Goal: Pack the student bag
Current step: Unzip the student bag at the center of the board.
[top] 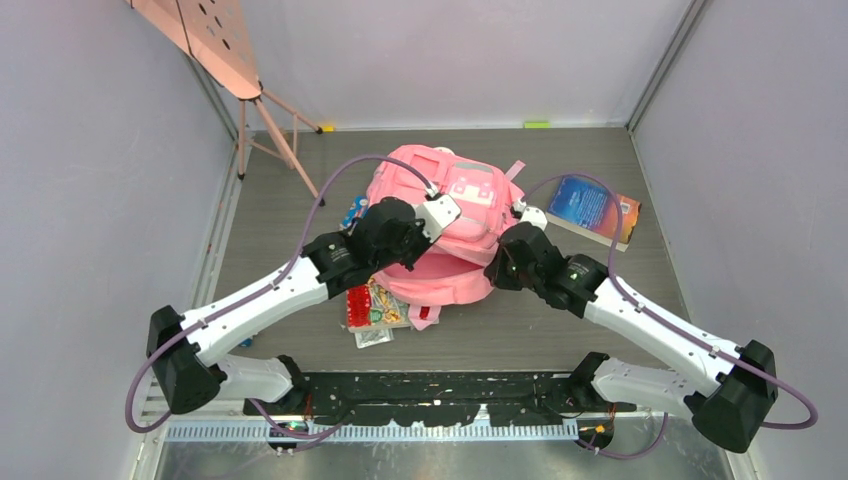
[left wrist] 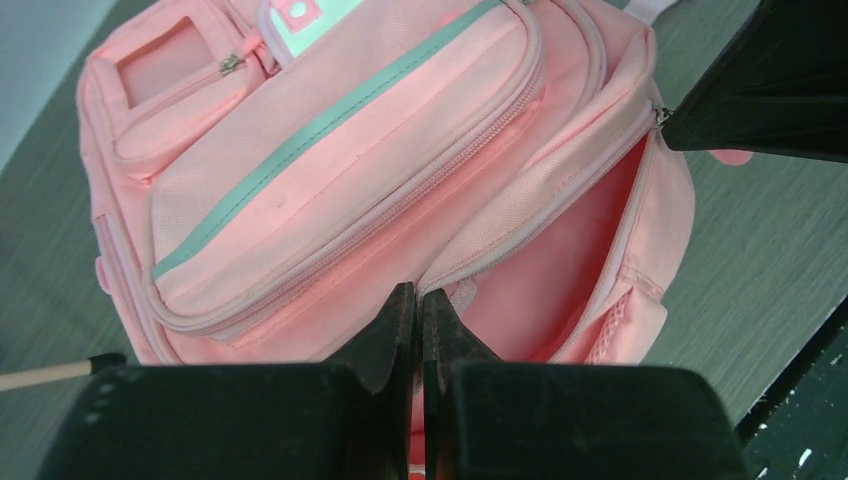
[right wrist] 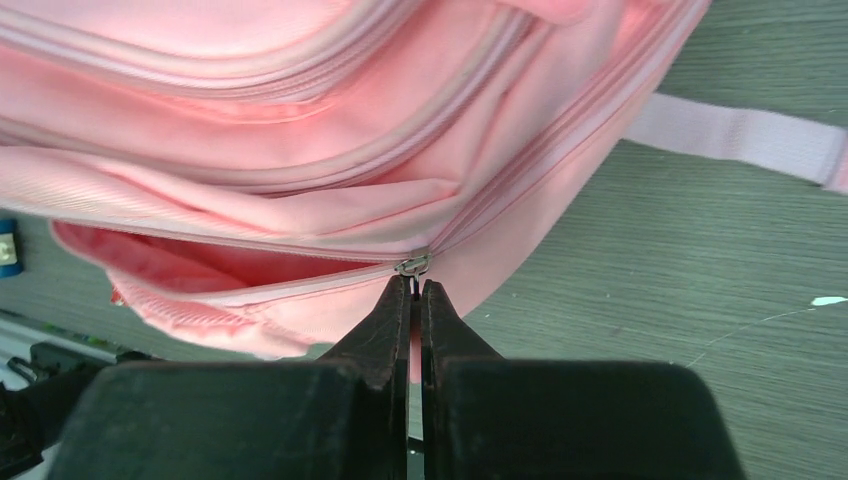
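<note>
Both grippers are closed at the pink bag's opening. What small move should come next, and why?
Probably the right gripper should draw the zipper pull further along its track: the student bag is only partly open, and the left gripper seems to pinch its rim.

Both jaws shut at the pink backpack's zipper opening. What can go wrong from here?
1. Right jaws pinch only the tiny zipper pull; it may slip free.
2. Left jaws shut at the backpack opening's rim; unclear they caught fabric, so the soft bag may drag instead of unzipping.
3. Packets against its near edge may get shoved.
</note>
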Available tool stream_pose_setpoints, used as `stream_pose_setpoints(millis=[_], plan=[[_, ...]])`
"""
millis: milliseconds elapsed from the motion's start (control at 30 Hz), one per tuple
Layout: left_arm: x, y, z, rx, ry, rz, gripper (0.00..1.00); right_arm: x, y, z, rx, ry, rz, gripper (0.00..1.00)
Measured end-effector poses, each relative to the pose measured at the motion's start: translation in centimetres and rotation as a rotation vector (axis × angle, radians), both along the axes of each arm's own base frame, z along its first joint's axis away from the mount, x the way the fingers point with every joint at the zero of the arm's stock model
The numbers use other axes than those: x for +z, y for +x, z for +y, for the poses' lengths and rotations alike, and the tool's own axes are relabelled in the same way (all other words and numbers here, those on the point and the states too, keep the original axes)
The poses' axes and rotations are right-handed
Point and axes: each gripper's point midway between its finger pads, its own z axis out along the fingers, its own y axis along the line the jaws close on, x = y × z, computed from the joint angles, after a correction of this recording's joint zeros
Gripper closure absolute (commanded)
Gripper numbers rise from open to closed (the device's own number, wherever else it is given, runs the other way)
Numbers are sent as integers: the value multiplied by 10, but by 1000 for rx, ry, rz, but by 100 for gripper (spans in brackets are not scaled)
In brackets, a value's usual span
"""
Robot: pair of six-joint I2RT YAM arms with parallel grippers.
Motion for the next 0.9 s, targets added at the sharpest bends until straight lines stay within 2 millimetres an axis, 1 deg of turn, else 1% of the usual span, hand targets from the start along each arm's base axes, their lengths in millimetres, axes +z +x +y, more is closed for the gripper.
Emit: stream_pose_setpoints(millis=[100, 333, 500, 567, 733, 900], plan=[[9, 3, 4, 22, -4, -25, 100, 1, 5, -6, -26, -20, -15, 100], [15, 8, 9, 59, -1, -44, 100, -1, 20, -17, -59, -81, -57, 100], [35, 16, 12, 91, -23, -61, 100, -6, 44, -32, -117, -125, -83, 100], [39, 18, 13, 108, -30, -67, 100, -6, 53, -38, -138, -130, -96, 100], [39, 21, 17, 141, -49, -52, 100, 0, 79, -51, -195, -98, -135, 100], [39, 22, 16, 147, -84, -24, 100, 3, 104, -56, -216, -48, -170, 100]])
